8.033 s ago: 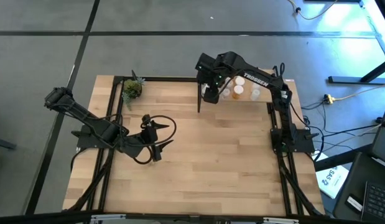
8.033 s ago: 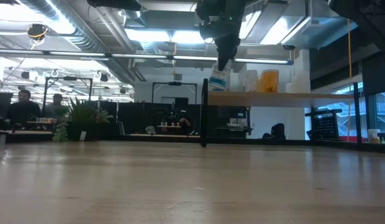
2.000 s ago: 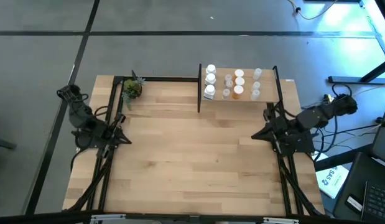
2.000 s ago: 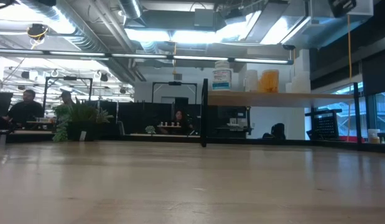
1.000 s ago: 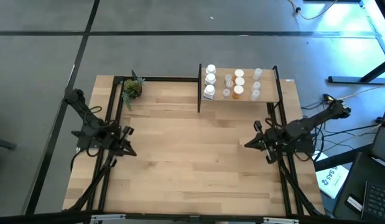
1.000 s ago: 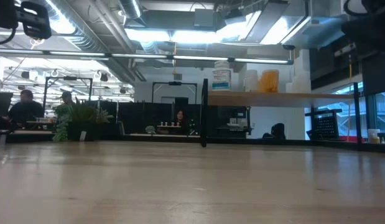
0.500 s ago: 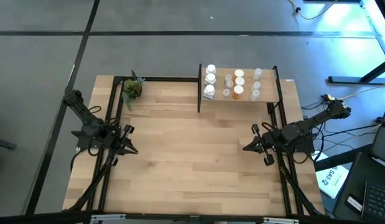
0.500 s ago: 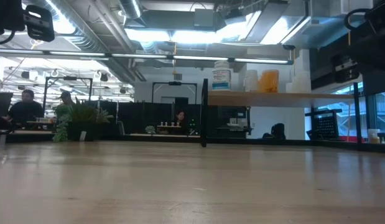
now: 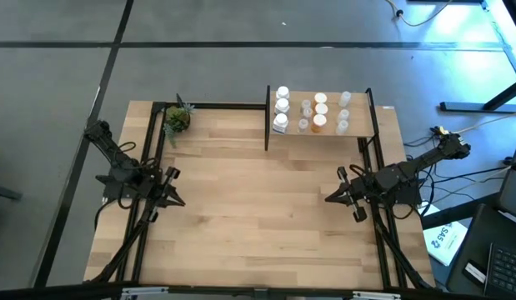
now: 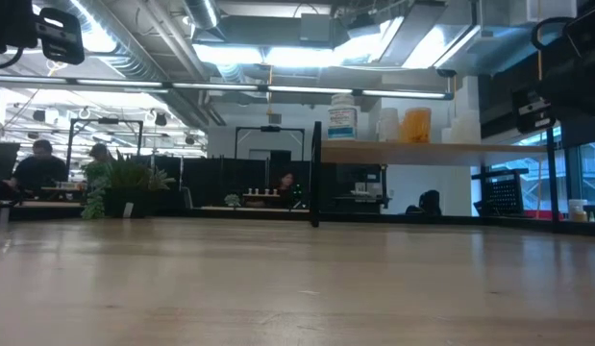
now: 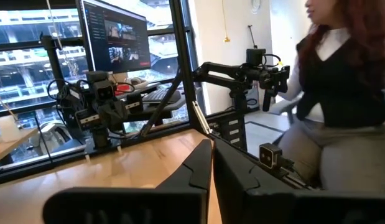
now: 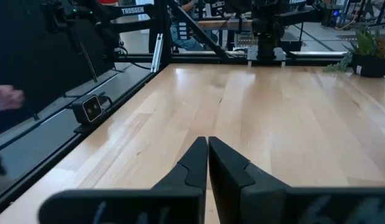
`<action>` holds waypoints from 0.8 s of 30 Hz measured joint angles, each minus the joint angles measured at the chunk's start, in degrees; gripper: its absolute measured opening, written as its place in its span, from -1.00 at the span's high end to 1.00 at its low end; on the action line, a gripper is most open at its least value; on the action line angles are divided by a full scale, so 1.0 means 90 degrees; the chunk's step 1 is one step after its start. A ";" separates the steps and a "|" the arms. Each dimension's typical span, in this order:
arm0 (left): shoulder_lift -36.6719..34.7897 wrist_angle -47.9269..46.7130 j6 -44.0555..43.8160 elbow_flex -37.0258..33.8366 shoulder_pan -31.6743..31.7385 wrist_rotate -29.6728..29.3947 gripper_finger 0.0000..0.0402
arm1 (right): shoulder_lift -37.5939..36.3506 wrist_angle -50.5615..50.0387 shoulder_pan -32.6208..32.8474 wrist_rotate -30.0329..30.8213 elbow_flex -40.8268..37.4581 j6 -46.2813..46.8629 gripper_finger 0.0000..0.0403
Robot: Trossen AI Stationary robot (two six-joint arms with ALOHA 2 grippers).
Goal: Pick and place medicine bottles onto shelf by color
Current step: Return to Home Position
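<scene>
High view: the counter (image 9: 258, 208) holds no bottle that I can see, and my arms are folded back at its left and right edges. Seconds ago my right arm reached over the shelf (image 9: 358, 125) at the far edge. My left pincer (image 9: 177, 198) and right pincer (image 9: 330, 197) are both pressed together, gripping nothing. The medicine bottles (image 9: 312, 112) stand on the shelf in colour columns. I judge the sorting done, with only homing left.
</scene>
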 joint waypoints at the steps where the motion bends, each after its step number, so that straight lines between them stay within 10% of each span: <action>1: 0.0000 0.0001 0.0000 0.0000 0.0000 0.0000 0.97 | 0.0000 0.0000 0.0000 0.0000 0.0000 0.0001 0.91; 24: 0.0000 -0.0002 -0.0002 0.0000 0.0000 0.0001 0.85 | 0.0000 0.0009 0.0000 0.0000 0.0002 0.0005 0.91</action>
